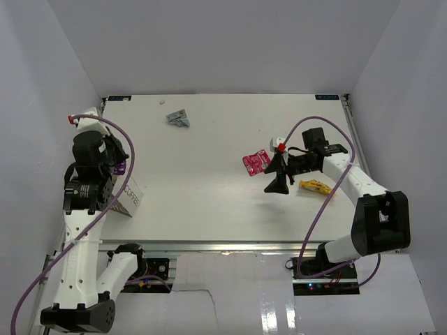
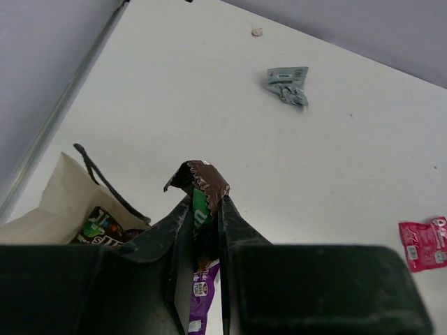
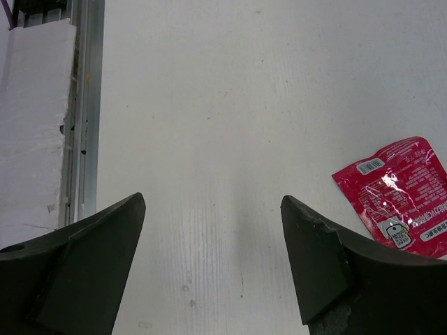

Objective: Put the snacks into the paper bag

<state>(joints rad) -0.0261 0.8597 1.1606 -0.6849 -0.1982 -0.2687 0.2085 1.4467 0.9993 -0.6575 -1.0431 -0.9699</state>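
My left gripper is shut on a snack packet with a brown top, a green middle and a purple lower end. It holds the packet above the open mouth of the white-and-tan paper bag printed "COFFEE". A dark candy packet lies inside the bag. My right gripper is open and empty over bare table. A red packet lies just beyond it, and a yellow packet lies beside its wrist. A grey packet lies at the far middle left.
The bag stands at the table's left edge, close to the left wall. The metal rail of the table's near edge shows in the right wrist view. A small crumb lies near the far edge.
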